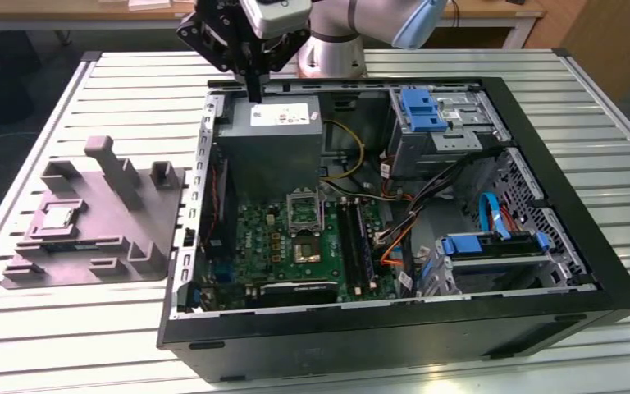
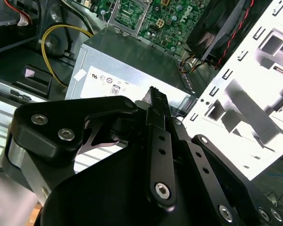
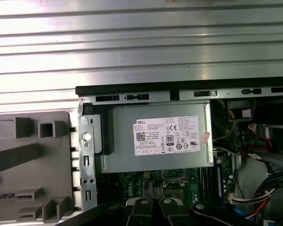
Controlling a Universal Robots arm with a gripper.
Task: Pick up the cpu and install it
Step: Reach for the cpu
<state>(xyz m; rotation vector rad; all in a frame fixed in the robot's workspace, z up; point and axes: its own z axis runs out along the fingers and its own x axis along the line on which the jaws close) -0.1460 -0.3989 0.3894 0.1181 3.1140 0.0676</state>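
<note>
The arm's black pincer (image 1: 255, 95) is being held with its tips pressed together and nothing seen between them. It is hovering just above the grey metal power-supply box with a white label (image 1: 269, 135), at the far edge of the open black computer case (image 1: 545, 189). In the first wrist view, that box (image 3: 160, 136) is being looked down on from close above the pincer (image 3: 152, 184).

Inside the case, the dark metal-framed square socket (image 1: 303, 209) on the green circuit board (image 1: 260, 238) is judged to be awaiting its chip. The cpu (image 1: 57, 217), a small flat square with a pale silver-grey top, is being cradled in a recess of the grey plastic block fixture with upright pegs (image 1: 129, 238). The fixture is set outside the case, towards the exterior view's left on the pale slatted metal surface (image 1: 75, 345), and the chip is well apart from the pincer.

The step in hand is judged to be the approach before the pick-up, with the chip not yet grasped. That pick-up calls for the pincer to be spread, carried over the case wall to the fixture and lowered squarely between the pegs. The thin chip then needs to be taken gently by its edges.
</note>
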